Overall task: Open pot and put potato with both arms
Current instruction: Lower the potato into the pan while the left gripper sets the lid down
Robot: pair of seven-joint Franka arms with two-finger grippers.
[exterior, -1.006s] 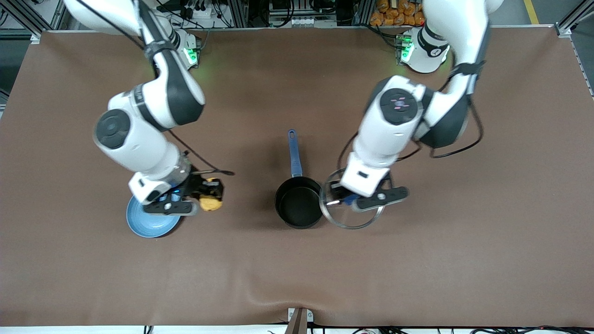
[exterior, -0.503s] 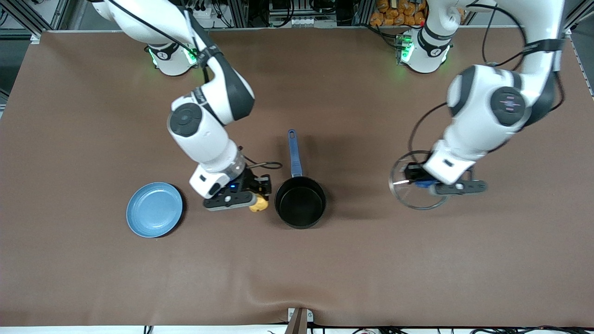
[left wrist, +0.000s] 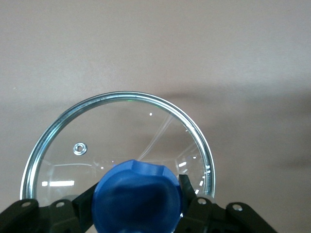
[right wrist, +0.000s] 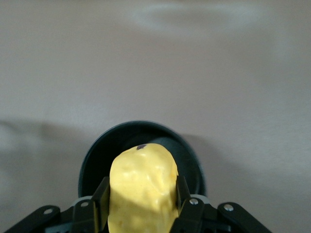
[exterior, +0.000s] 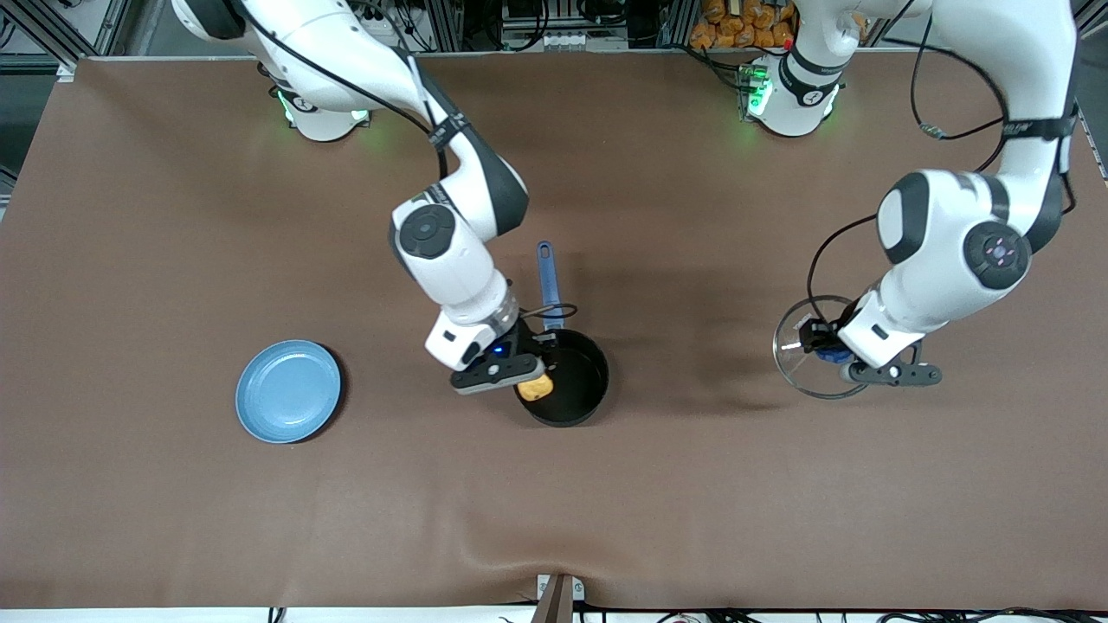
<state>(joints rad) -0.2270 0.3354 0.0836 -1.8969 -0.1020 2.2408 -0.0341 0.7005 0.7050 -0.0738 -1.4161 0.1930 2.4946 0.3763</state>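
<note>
The black pot (exterior: 571, 381) with a long blue handle (exterior: 547, 281) stands open mid-table. My right gripper (exterior: 530, 381) is shut on the yellow potato (exterior: 535, 388) and holds it over the pot's rim; in the right wrist view the potato (right wrist: 142, 187) sits between my fingers above the pot (right wrist: 97, 155). My left gripper (exterior: 833, 356) is shut on the blue knob (left wrist: 138, 196) of the glass lid (exterior: 801, 350), held well above the table toward the left arm's end; the lid's steel rim (left wrist: 121, 95) shows in the left wrist view.
A flat light-blue plate (exterior: 288, 402) lies toward the right arm's end of the table. Orange items (exterior: 736, 22) are heaped past the table's edge near the left arm's base. The brown mat has a ripple near the front edge (exterior: 485, 541).
My right gripper carried the potato from beside the plate across to over the pot. My left gripper carried the lid away from the pot toward the left arm's end.
</note>
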